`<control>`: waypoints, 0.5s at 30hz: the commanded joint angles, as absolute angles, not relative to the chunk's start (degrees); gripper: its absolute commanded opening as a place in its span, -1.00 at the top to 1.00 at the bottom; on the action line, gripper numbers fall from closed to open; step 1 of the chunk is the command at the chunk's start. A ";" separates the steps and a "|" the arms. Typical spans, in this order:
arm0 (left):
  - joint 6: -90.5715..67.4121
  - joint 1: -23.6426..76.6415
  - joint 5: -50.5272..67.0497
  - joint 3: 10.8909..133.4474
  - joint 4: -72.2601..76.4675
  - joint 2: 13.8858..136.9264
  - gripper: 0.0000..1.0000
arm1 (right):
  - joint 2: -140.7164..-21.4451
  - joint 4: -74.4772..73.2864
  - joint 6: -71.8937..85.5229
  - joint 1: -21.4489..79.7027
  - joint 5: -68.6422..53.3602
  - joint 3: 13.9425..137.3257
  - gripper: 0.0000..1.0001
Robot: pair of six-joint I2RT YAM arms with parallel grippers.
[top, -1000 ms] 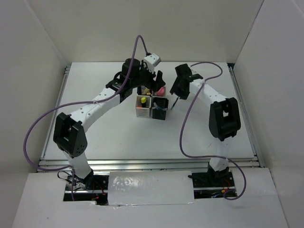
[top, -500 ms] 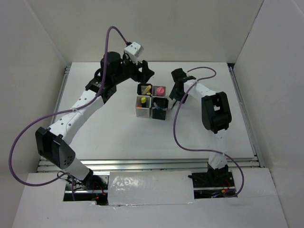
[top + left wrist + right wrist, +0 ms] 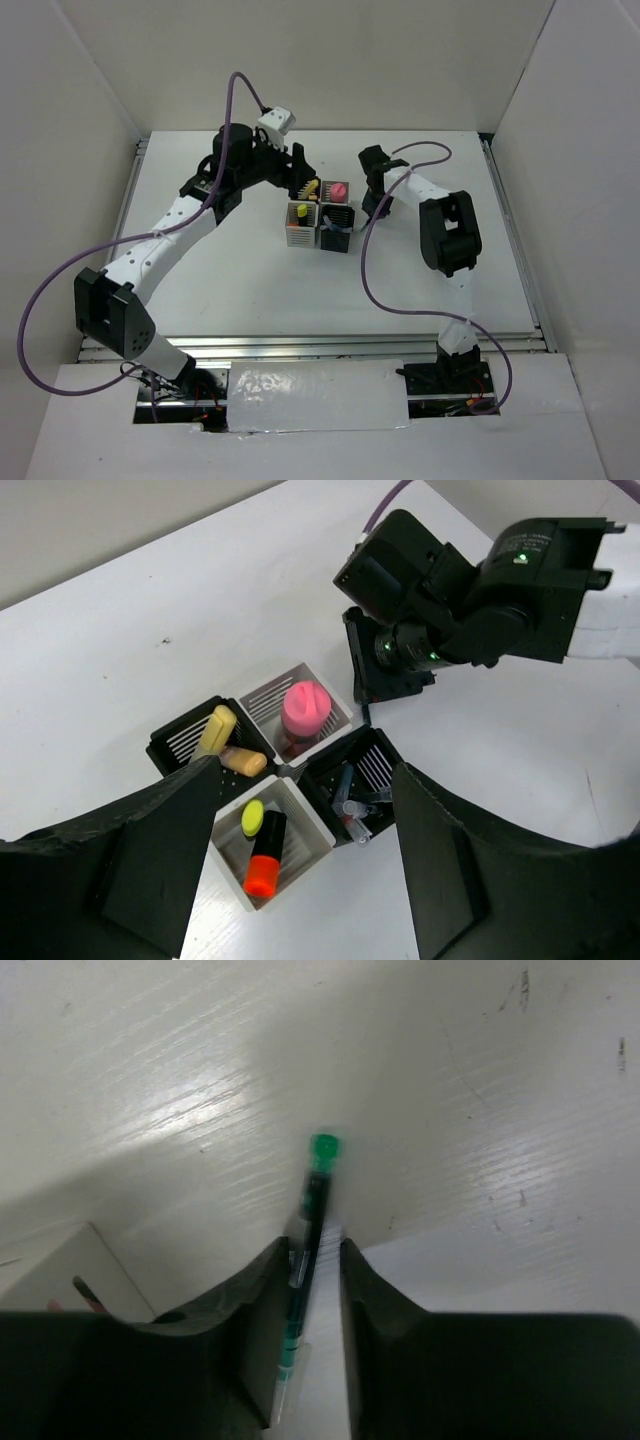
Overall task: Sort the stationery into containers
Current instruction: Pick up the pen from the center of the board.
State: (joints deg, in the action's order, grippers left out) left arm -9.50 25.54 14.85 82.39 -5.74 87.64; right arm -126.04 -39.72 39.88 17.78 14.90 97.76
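Note:
Four square cups stand in a cluster. In the left wrist view the back black cup holds pale yellow and peach highlighters. The back white cup holds a pink highlighter. The front white cup holds a yellow and an orange highlighter. The front black cup holds several pens. My left gripper hangs open and empty above the cluster. My right gripper is low on the table just right of the cups, jaws close together round a dark pen with a green end.
White walls enclose the white table on three sides. The right arm's elbow rises right of the cups. Purple cables loop from both arms. A corner of the pink highlighter's white cup shows left of my right fingers.
My left arm has drawn back from the cups and swung up and left, fingers open. My right gripper has moved down beside the cups, pen still in it.

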 commanded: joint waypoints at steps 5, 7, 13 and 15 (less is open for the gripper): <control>-9.58 25.49 13.89 82.09 -6.24 83.32 -0.62 | -130.61 -48.43 34.02 18.28 18.72 104.50 0.42; -9.40 25.31 13.97 81.83 -6.42 82.97 -0.62 | -130.60 -49.13 33.31 18.63 18.81 104.76 0.46; -9.58 24.52 14.24 81.21 -6.68 81.74 -0.62 | -128.50 -49.05 32.61 18.72 17.23 101.08 0.76; -10.02 24.43 14.67 80.77 -6.33 81.48 -0.62 | -127.97 -48.78 32.43 18.54 16.35 100.55 1.00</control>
